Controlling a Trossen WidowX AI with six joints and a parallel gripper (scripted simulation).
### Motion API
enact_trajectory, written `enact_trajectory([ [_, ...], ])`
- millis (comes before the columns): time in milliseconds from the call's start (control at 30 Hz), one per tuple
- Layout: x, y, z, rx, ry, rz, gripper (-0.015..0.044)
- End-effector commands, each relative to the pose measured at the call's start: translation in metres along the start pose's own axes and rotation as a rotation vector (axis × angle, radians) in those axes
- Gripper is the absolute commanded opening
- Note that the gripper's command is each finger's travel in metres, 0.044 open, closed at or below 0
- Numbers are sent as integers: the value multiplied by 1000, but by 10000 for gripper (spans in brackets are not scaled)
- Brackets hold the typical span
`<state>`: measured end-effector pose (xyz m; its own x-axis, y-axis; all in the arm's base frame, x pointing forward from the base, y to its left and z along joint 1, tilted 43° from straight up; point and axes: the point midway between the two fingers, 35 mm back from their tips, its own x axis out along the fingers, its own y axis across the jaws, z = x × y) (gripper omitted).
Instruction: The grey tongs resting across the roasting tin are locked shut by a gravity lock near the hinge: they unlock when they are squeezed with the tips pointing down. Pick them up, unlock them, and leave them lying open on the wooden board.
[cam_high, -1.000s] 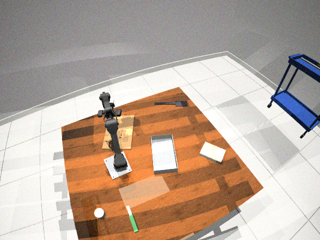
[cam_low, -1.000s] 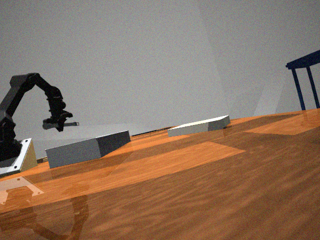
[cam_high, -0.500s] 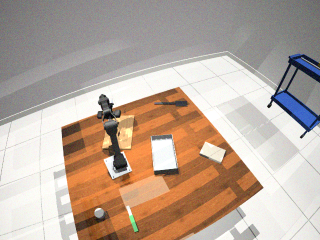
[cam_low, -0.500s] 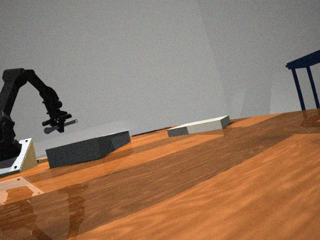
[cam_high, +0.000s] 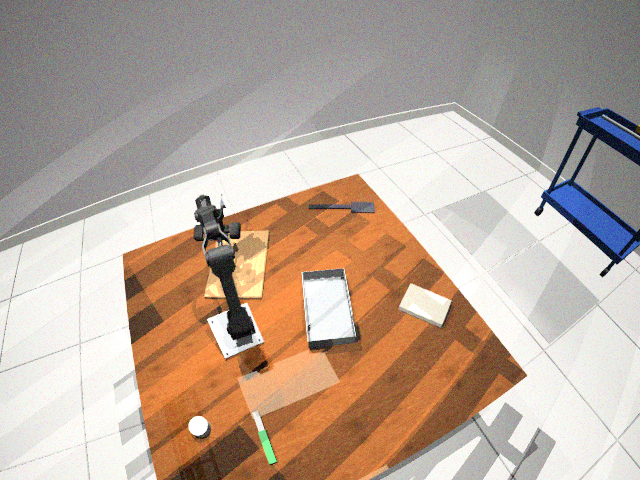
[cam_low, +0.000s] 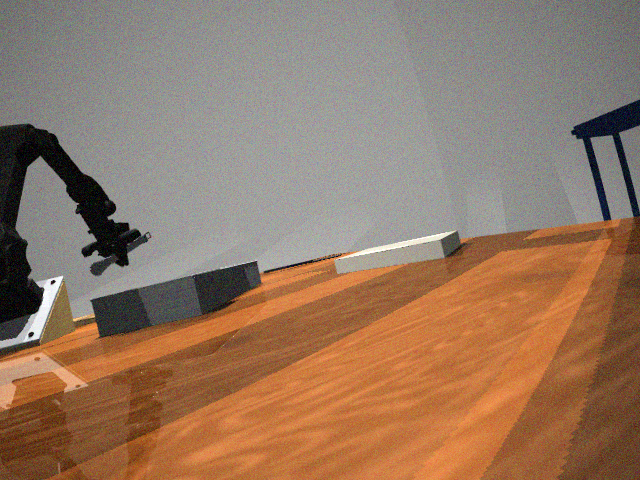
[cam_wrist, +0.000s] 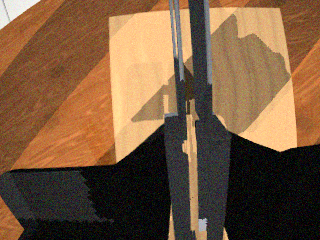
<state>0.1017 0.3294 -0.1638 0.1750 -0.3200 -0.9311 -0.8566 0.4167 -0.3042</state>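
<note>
Counter (cam_high: 403, 356) (cam_low: 361, 372): wood-patterned, grey walls, white-tiled floor; blue cart (cam_high: 589, 214) (cam_low: 604, 122) beyond its right edge. Lettering: none legible. Gripper (cam_high: 217, 237) (cam_low: 121, 253) (cam_wrist: 183, 128): fingers closed on grey tongs (cam_low: 107, 262) (cam_wrist: 200, 50), aloft, tilted, near the counter's far-left corner, above the wooden board (cam_high: 254, 273) (cam_wrist: 137, 45).

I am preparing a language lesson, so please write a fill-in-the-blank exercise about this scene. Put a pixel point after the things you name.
The black gripper (cam_high: 219, 242) (cam_low: 123, 253) (cam_wrist: 183, 128) is holding the grey ____.
The flat tool with the green handle (cam_high: 266, 446) has a ____ blade.
The rectangular roasting tin (cam_high: 330, 343) (cam_low: 170, 302) is ____ inside.
The metal-framed wheeled cart (cam_high: 589, 209) (cam_low: 594, 170) is ____.

Missing words: tongs; white; empty; blue.
</note>
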Motion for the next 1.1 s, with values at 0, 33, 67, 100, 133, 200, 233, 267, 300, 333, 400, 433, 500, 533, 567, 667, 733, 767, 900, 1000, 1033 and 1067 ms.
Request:
enact_trajectory([
  [0, -5, 0, 2, -1, -65, 0, -150],
  [33, -5, 0, 2, -1, -78, -1, -150],
  [67, -5, 0, 1, -1, -91, -1, -150],
  [100, -5, 0, 0, -1, -103, -1, -150],
  [133, -5, 0, 0, -1, -116, -1, -150],
  [200, -5, 0, -1, 0, -141, -1, -150],
  [233, -6, 0, -2, 0, -154, -1, -150],
  [267, -6, 0, -3, 0, -166, -2, -150],
  [300, -6, 0, -3, 0, -179, -2, -150],
  [333, -6, -1, -4, 1, -191, -2, -150],
  [400, -7, -1, -6, 2, -216, -2, -150],
  [433, -7, -1, -6, 2, -229, -3, -150],
  [500, -8, -2, -8, 3, -254, -3, -150],
  [533, -8, -2, -9, 4, -266, -3, -150],
  [567, -9, -2, -10, 5, -279, -3, -150],
  [667, -10, -3, -13, 7, -316, -3, -150],
  [733, -11, -4, -15, 9, -341, -3, -150],
  [767, -12, -4, -16, 10, -353, -3, -150],
  [900, -14, -6, -21, 13, -402, -2, -150],
  [1000, -17, -7, -25, 16, -439, -2, -150],
  [1033, -17, -8, -27, 17, -451, -2, -150],
  [1067, -18, -9, -28, 18, -463, -1, -150],
])
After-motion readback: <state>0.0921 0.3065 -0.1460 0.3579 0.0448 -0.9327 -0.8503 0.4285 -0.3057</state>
